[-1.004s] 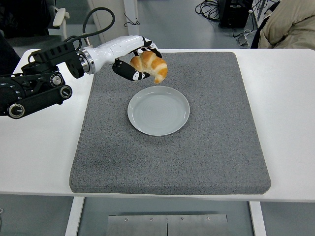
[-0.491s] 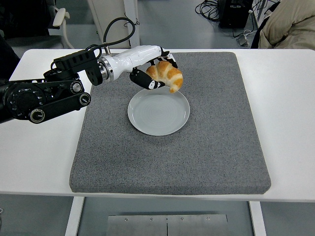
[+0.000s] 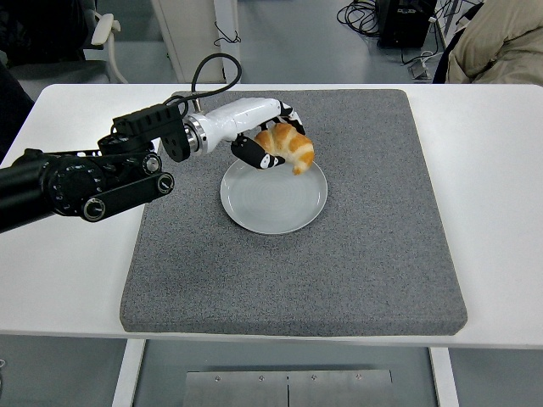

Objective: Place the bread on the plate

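Note:
A golden croissant (image 3: 288,147) hangs in the air over the far part of a pale round plate (image 3: 273,203). My left hand (image 3: 270,140) is shut on the croissant, its black and white fingers wrapped around the bread's left side. The white forearm and black arm reach in from the left edge. The plate lies on the grey mat, a little left of its middle, with nothing on it. My right arm does not show.
The grey mat (image 3: 373,237) covers most of the white table (image 3: 501,212). A person's beige sleeve (image 3: 501,42) shows at the top right corner. Cables lie on the floor beyond the table.
My left hand has carried the croissant right and then lower, from beyond the plate's far left rim to just above the plate's far part. The arm has reached further in.

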Controlling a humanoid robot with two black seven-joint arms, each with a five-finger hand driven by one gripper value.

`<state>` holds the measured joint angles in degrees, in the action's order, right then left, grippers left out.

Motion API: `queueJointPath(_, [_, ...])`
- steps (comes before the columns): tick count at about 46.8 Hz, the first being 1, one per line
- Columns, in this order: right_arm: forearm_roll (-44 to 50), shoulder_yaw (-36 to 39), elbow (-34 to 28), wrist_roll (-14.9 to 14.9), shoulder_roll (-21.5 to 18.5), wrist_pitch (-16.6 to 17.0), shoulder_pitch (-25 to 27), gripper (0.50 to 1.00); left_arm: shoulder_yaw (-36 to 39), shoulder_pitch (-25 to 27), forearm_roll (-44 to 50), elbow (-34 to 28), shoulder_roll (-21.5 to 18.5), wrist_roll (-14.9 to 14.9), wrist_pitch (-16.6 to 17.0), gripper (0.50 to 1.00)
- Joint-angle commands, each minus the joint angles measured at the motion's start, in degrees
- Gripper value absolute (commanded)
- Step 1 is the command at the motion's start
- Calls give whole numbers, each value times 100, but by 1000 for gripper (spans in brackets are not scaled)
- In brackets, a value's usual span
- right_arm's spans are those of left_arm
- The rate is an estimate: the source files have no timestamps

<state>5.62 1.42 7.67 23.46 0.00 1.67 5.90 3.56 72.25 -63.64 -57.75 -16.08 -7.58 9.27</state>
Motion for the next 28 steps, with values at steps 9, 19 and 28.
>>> queueJointPath(9, [0,-1,-3,0,0,0,-1,1000,242,-123,1,158,185,-15,172,500])
queueJointPath(19, [0,-1,-3,0,0,0,-10,1000,250,-255,1,167,185,-15,216,500])
queueJointPath(28, [0,-1,6,0,0,0,-1,1000,250,-334,1,237,185,-15,216,500])
